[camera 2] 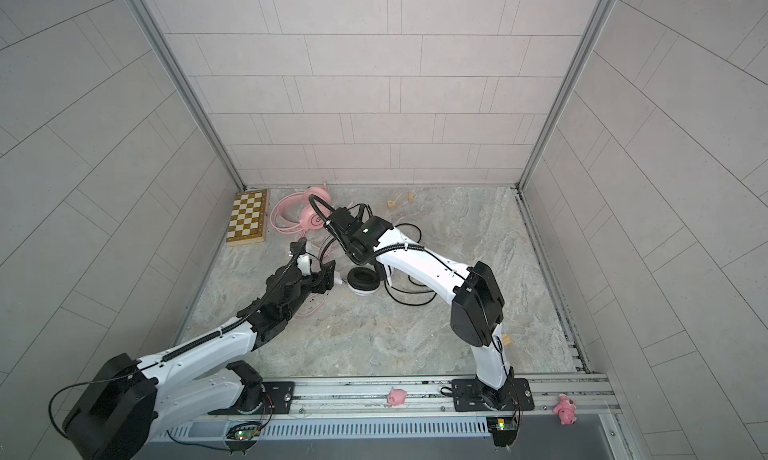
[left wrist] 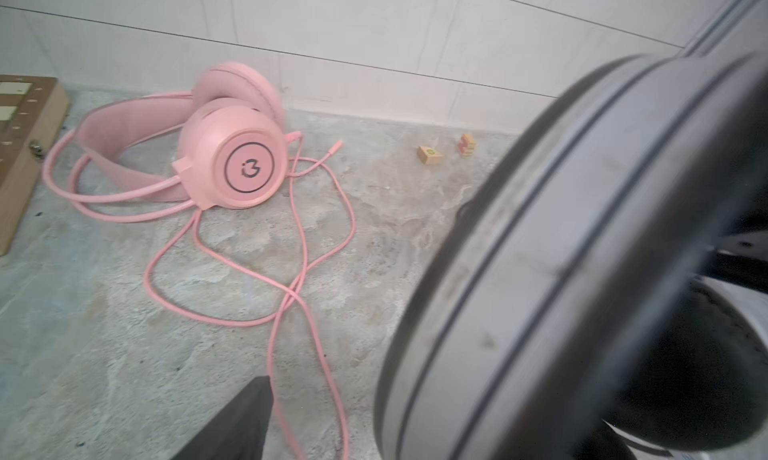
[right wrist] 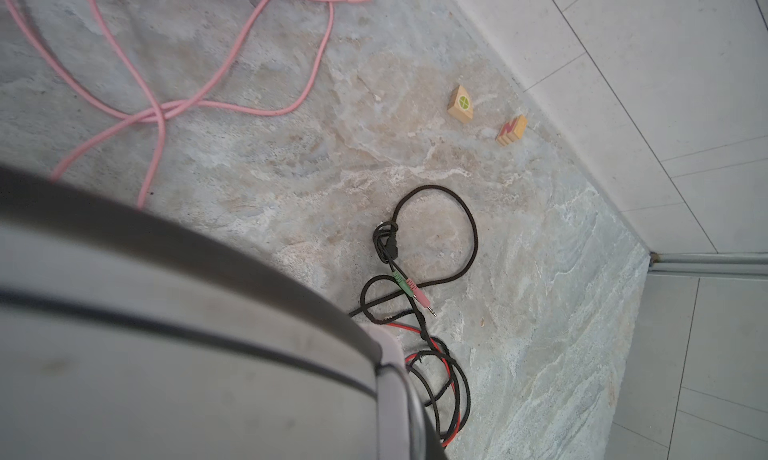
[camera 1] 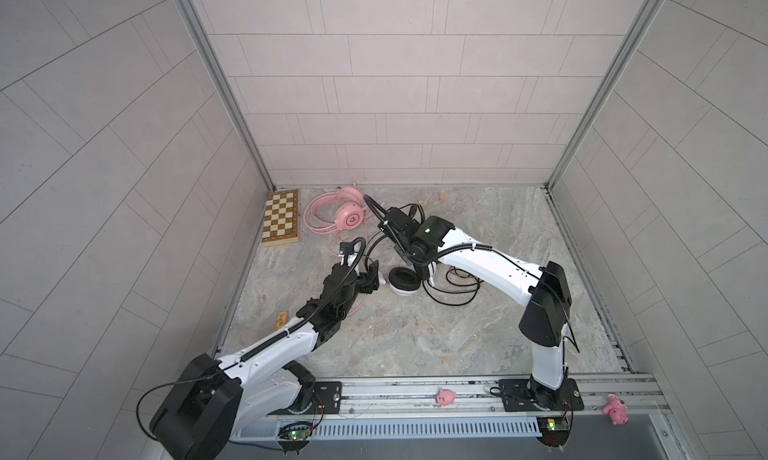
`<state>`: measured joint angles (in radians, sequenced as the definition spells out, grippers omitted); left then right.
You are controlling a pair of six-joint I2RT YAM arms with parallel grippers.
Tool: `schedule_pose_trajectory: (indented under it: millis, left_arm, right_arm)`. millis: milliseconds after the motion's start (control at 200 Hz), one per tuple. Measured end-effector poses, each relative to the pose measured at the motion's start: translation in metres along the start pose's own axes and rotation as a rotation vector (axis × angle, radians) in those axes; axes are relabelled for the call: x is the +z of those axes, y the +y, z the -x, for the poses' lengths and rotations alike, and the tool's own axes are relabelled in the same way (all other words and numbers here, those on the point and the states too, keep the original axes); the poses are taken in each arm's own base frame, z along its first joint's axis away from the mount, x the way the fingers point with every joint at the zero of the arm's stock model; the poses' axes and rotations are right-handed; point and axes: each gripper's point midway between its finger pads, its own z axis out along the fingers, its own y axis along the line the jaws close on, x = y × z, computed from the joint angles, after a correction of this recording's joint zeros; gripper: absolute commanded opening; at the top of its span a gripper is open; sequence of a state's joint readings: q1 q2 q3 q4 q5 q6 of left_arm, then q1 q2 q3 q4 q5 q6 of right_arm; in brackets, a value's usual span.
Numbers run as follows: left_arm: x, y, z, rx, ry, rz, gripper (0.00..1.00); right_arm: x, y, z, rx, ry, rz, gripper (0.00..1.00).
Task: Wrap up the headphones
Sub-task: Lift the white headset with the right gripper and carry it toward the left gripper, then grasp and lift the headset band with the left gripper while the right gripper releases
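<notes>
Jaws of the left gripper (camera 1: 373, 277) stand apart at the band (left wrist: 582, 250) of the white headphones (camera 1: 402, 282); those of the right gripper (camera 1: 427, 273) I cannot tell. Close squarely on the band, avoiding the black cable (right wrist: 475, 233).

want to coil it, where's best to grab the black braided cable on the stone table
Likely best: grip the black braided cable on its loop's outer arc, from above; it lies flat with bare stone table either side, unlike the tangle near the green and pink plugs.
</notes>
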<state>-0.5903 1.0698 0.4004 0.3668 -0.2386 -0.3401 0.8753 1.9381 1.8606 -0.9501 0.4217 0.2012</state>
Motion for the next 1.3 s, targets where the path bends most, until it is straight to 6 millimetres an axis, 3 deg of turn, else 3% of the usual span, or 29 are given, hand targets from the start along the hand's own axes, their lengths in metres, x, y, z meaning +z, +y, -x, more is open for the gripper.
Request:
schedule_pose_trajectory:
  millis: [70,205,450,585,656,701,791,931,1126,1301]
  left_arm:
    - [0.000,0.007,0.001,0.002,-0.005,0.044,0.78]
    - [-0.001,0.016,0.001,0.006,-0.008,0.093,0.63]
    - [0.000,0.009,0.001,0.002,0.001,0.070,0.20]
    - [0.004,0.009,-0.003,0.007,0.023,0.073,0.06]
    - [0.005,0.012,-0.008,0.018,0.041,0.086,0.00]
    - [0.005,0.014,-0.009,0.017,0.046,0.096,0.00]
    - [0.004,0.015,-0.008,0.012,0.043,0.098,0.00]
    - [0.004,0.016,-0.012,0.022,0.059,0.099,0.00]
    - [0.004,0.008,-0.008,0.011,0.061,0.051,0.00]
    - [0.005,-0.017,0.026,-0.030,0.040,-0.061,0.00]
  right_arm:
    - [-0.004,0.008,0.001,-0.036,-0.008,0.011,0.00]
    - [-0.009,0.018,0.000,-0.087,-0.011,0.034,0.00]
    - [-0.012,0.023,-0.001,-0.118,-0.005,0.063,0.03]
    - [-0.013,0.027,-0.001,-0.120,-0.007,0.082,0.14]
    - [-0.014,0.032,-0.002,-0.122,-0.005,0.096,0.33]
    - [-0.014,0.035,-0.004,-0.128,0.000,0.117,0.45]
    - [-0.017,0.044,-0.005,-0.120,-0.001,0.177,0.58]
    - [-0.028,0.044,-0.009,-0.096,-0.026,0.224,0.60]
    - [-0.048,0.016,-0.006,-0.004,-0.109,0.254,0.61]
    - [-0.077,-0.017,-0.001,0.130,-0.250,0.336,0.65]
